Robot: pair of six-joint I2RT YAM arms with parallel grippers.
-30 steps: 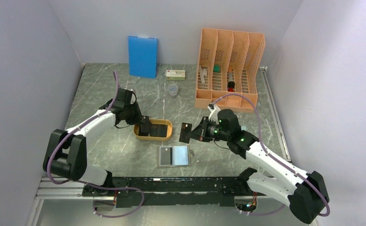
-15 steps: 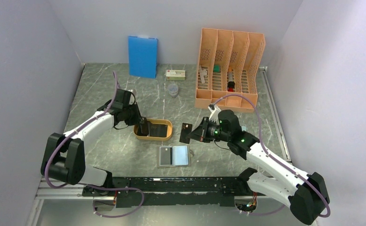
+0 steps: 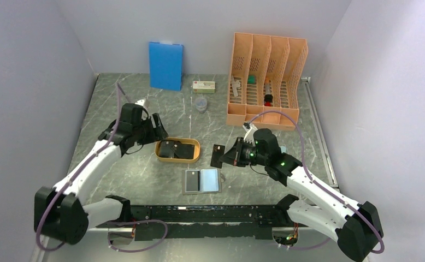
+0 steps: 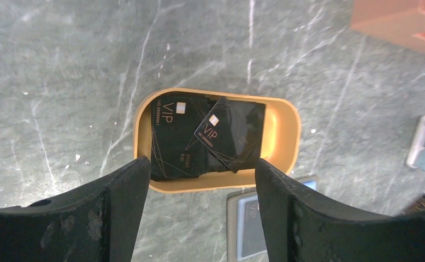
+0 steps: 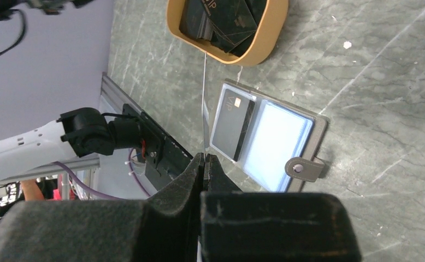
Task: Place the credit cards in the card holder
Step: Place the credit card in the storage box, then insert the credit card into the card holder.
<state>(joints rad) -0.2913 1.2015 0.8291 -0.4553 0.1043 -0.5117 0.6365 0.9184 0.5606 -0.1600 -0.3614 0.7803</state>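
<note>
Several black credit cards (image 4: pixel 199 136) lie overlapping in the orange oval tray (image 3: pixel 195 146), also seen from the left wrist as tray (image 4: pixel 284 131). My left gripper (image 3: pixel 159 129) hovers open just left of and above the tray, nothing between its fingers (image 4: pixel 120 202). The grey card holder (image 3: pixel 189 182) lies open near the front edge, one card (image 5: pixel 232 125) in its left pocket. My right gripper (image 3: pixel 228 155) is shut on another black card (image 3: pixel 217 155), held upright just right of the tray; it shows edge-on as a thin card (image 5: pixel 204 98) in the right wrist view.
A tall orange slotted file rack (image 3: pixel 267 76) stands at the back right. A blue upright board (image 3: pixel 165 65), a small white box (image 3: pixel 204 85) and a clear cup (image 3: pixel 200 103) sit toward the back. Grey walls close in on both sides.
My left gripper has risen out of the tray and opened. The right arm still holds its card in almost the same place.
</note>
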